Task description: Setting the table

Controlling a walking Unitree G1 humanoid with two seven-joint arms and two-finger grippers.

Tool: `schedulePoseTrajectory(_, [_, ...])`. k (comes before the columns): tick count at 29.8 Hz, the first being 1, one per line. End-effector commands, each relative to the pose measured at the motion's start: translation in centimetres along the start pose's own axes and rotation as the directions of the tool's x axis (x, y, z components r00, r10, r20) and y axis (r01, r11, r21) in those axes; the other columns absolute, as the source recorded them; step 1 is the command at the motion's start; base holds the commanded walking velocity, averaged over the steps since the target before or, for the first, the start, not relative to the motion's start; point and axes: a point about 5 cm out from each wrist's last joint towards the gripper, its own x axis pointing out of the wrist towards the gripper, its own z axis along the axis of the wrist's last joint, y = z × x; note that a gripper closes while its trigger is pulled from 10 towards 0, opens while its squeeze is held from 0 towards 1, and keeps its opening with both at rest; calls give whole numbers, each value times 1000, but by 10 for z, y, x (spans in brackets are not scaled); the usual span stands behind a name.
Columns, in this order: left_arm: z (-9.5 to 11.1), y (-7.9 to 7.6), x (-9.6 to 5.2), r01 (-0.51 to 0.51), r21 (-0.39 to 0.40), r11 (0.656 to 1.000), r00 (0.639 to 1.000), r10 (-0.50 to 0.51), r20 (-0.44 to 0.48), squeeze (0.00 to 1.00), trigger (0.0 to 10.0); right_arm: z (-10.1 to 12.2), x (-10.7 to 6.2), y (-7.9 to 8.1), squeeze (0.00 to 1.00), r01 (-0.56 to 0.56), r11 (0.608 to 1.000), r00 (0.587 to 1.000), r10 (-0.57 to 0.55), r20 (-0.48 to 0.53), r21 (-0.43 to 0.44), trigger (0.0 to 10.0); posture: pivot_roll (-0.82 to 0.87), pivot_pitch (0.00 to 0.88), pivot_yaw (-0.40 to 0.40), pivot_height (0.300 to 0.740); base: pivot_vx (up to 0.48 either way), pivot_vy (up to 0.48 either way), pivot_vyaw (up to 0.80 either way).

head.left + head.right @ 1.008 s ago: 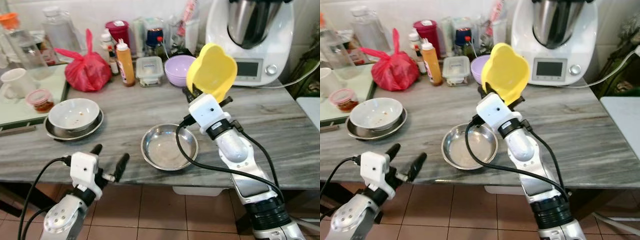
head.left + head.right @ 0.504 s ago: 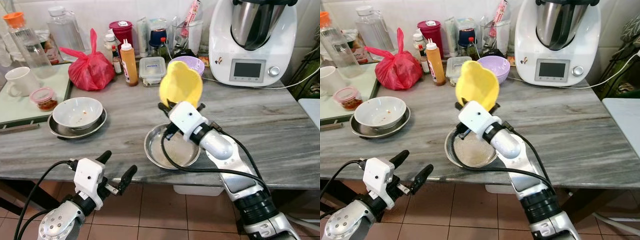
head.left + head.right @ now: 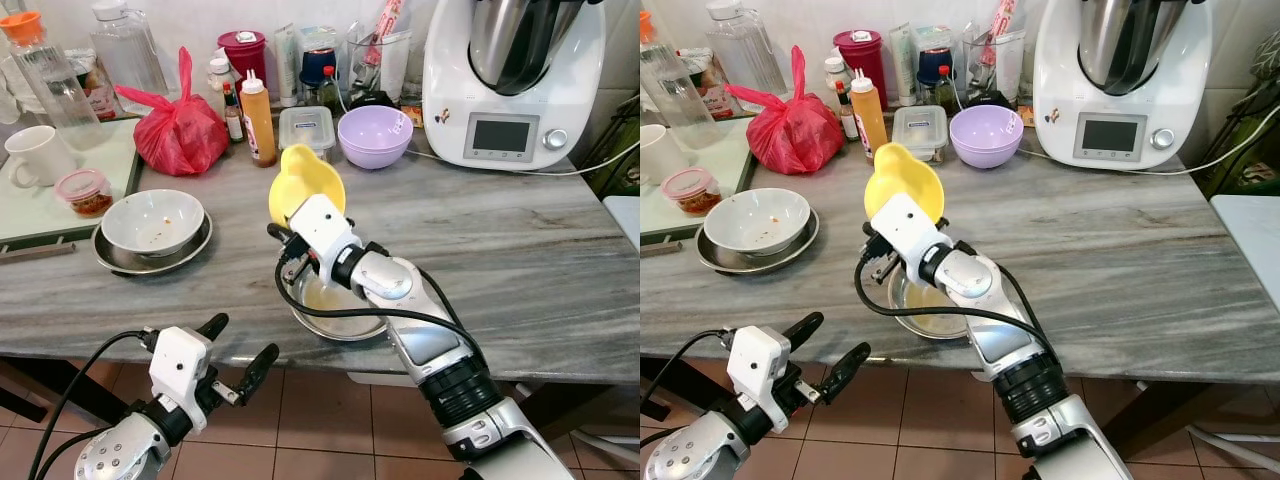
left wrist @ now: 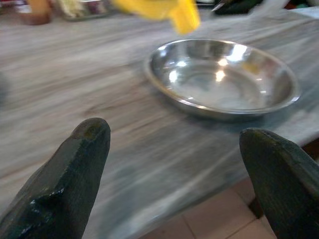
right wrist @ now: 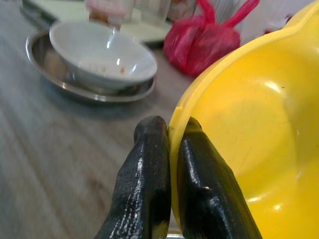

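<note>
A yellow plastic bowl (image 3: 305, 182) is tilted on its side just above the marble table (image 3: 520, 250). My right gripper (image 5: 172, 127) is shut on its rim, one black finger on each side. Under my right forearm lies a shallow steel bowl (image 3: 332, 308), also seen in the left wrist view (image 4: 222, 79). The yellow bowl hangs over that bowl's far left edge. My left gripper (image 3: 235, 348) stands open, low in front of the table's near edge, its fingers apart and holding nothing.
A white bowl (image 3: 155, 215) sits in a steel plate at the left. Along the back stand a red bag (image 3: 180, 130), an orange sauce bottle (image 3: 258, 120), a lidded container (image 3: 305, 128), a purple bowl (image 3: 375, 135) and a white kitchen machine (image 3: 510, 75). A mug (image 3: 30, 155) stands on a tray.
My right gripper has carried the yellow bowl down and to the left, from high near the purple bowl to just over the steel bowl. The head camera has shifted; the left gripper stays open.
</note>
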Motion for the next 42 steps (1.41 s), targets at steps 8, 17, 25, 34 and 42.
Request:
schedulePoseTrajectory(8, [7,-3,0,28,5,1000,1000,-28,6,0,10000,0,13,14,0,-70,997,995,69,-71,-12,10000,-43,86,40,740,0,0,0])
schedulePoseTrajectory(17, [11,-6,3,32,-3,999,999,-32,9,0,10000,-10,18,20,0,-121,992,980,117,-159,-19,10000,-41,83,39,740,0,0,0])
schedulePoseTrajectory(25, [11,-8,4,38,-9,999,999,-38,0,0,10000,-15,20,23,784,-128,991,977,122,-177,-27,10000,-42,84,37,740,0,0,0])
schedulePoseTrajectory(34, [9,-7,4,33,-12,999,999,-34,-5,0,10000,-7,25,25,808,-127,991,983,120,-141,-41,10000,-40,80,38,740,0,0,0])
schedulePoseTrajectory(42, [7,-6,4,33,-15,999,999,-33,-12,0,10000,-8,25,22,894,-117,992,984,109,-142,-52,10000,-40,80,38,740,0,0,0])
